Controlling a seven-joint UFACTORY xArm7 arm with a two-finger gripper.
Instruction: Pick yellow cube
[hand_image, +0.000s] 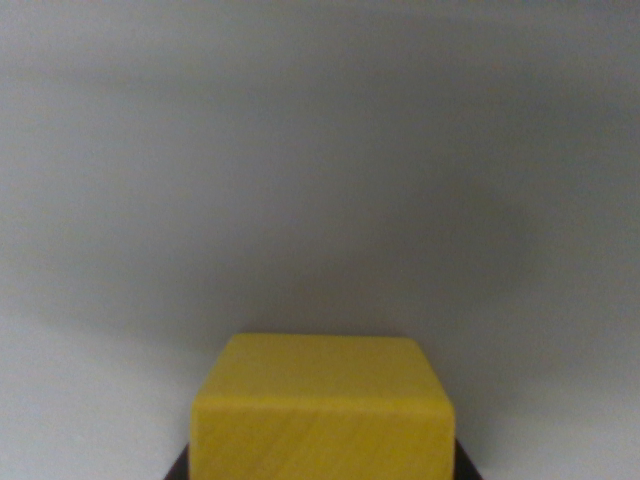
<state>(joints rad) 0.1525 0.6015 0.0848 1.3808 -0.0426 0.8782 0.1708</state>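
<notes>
Between dark finger tips peeking at the frame's bottom corners, the yellow cube is sitting centered, square-on; whether they are gripping it, cannot tell.

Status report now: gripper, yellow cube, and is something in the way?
Gripper fingers not clearly seen, only dark edges beside the cube; state unknown. Yellow cube close, bottom centre of wrist view. Grey surface around it, nothing in the way.
</notes>
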